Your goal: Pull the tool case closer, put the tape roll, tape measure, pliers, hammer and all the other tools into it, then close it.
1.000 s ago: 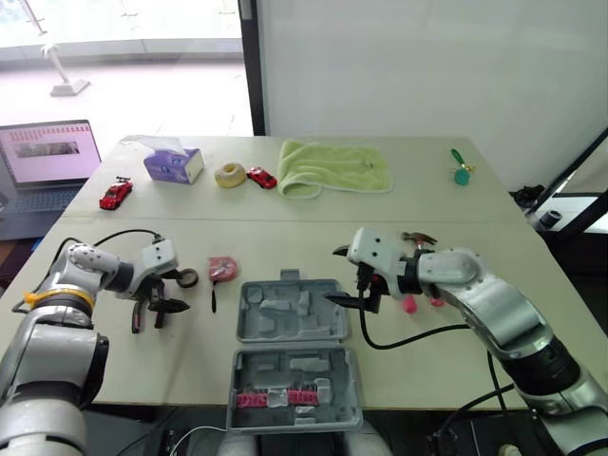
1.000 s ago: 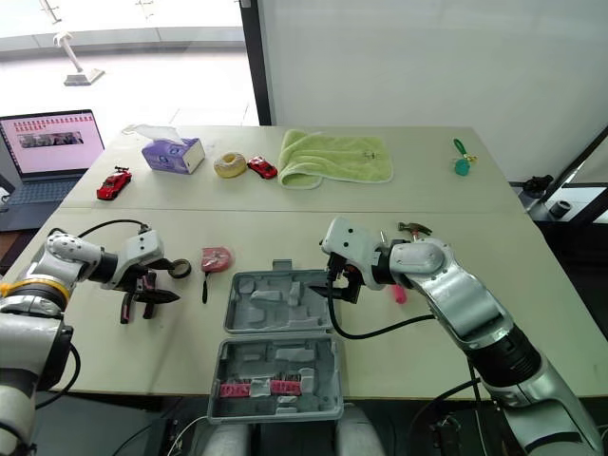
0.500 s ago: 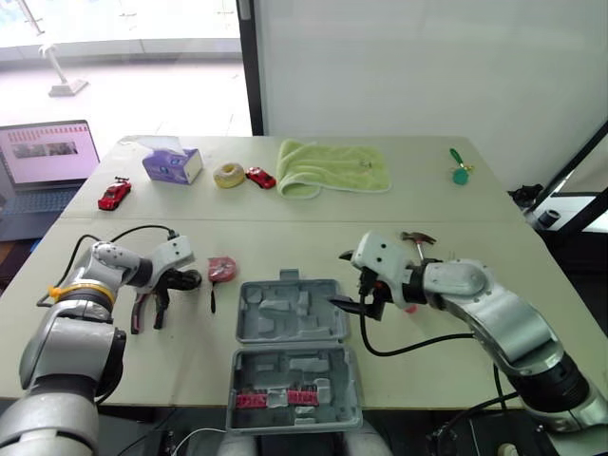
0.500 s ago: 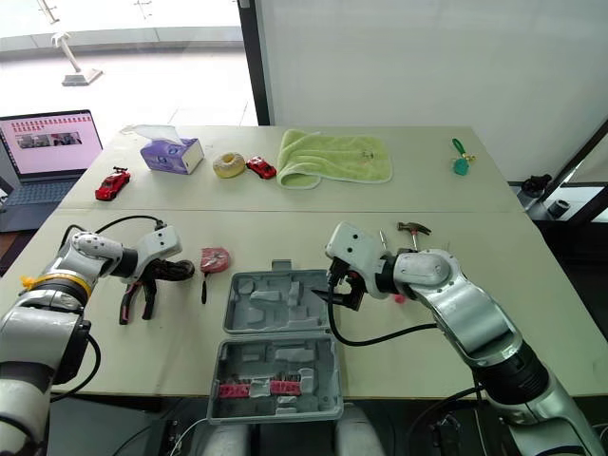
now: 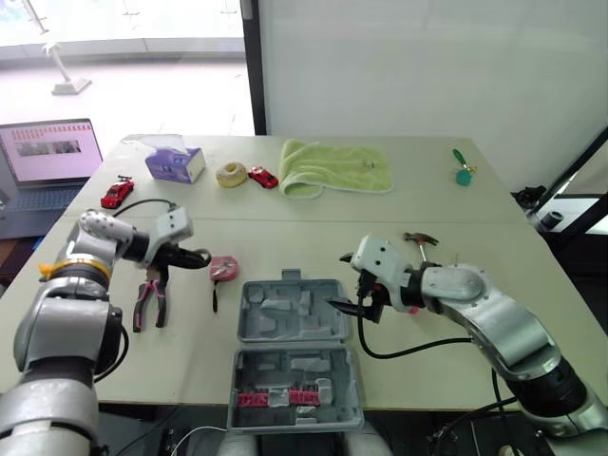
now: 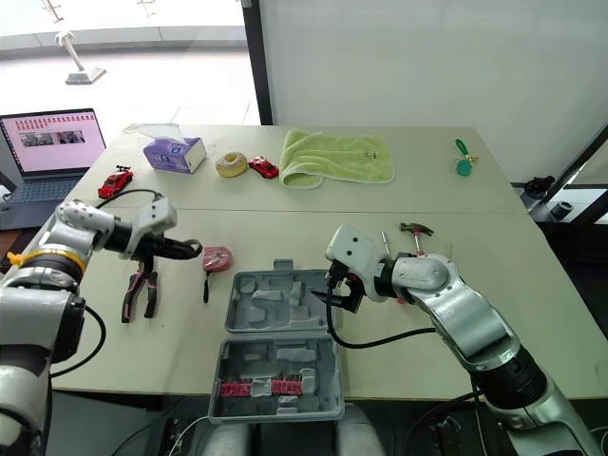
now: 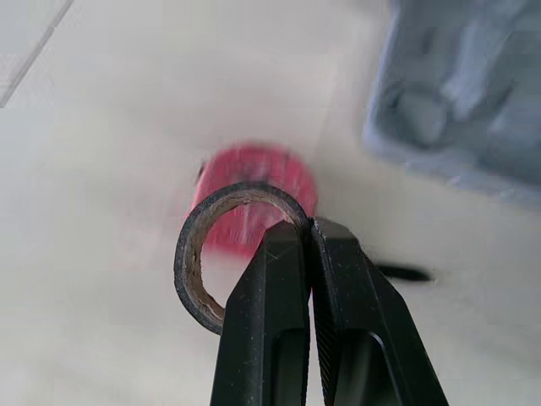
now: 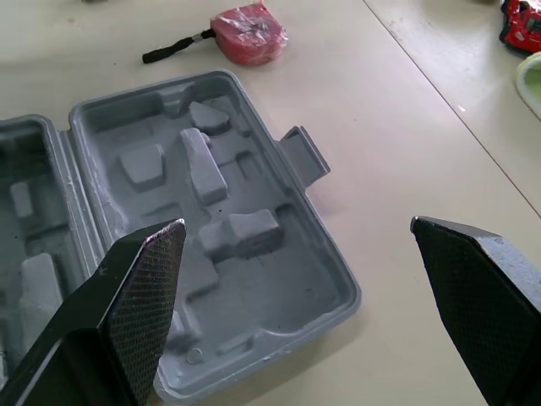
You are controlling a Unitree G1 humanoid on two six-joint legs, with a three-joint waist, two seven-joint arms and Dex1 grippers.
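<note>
The grey tool case (image 5: pixel 293 351) lies open near the table's front edge, with red bits in its near half. My left gripper (image 5: pixel 195 258) hovers left of the case, shut on the wall of the black tape roll (image 7: pixel 196 245). Just beyond it, the red tape measure (image 5: pixel 224 268) rests on the table. The red-handled pliers (image 5: pixel 150 302) lie further left, and the tape measure's black strap (image 5: pixel 215 299) lies by the case. My right gripper (image 5: pixel 351 294) is open at the case's right edge, above the far tray (image 8: pixel 211 254). The hammer (image 5: pixel 418 239) lies behind the right arm.
Along the far side lie a purple tissue box (image 5: pixel 174 163), a yellow roll (image 5: pixel 231 175), two red toy cars (image 5: pixel 263 178) (image 5: pixel 116 194), a green towel (image 5: pixel 334 169) and a small green item (image 5: pixel 463 171). A laptop (image 5: pixel 47 157) stands off the table's left.
My left gripper has shut on the black tape roll and carried it away from the pliers, toward the tape measure. The right gripper has stayed open and barely shifted.
</note>
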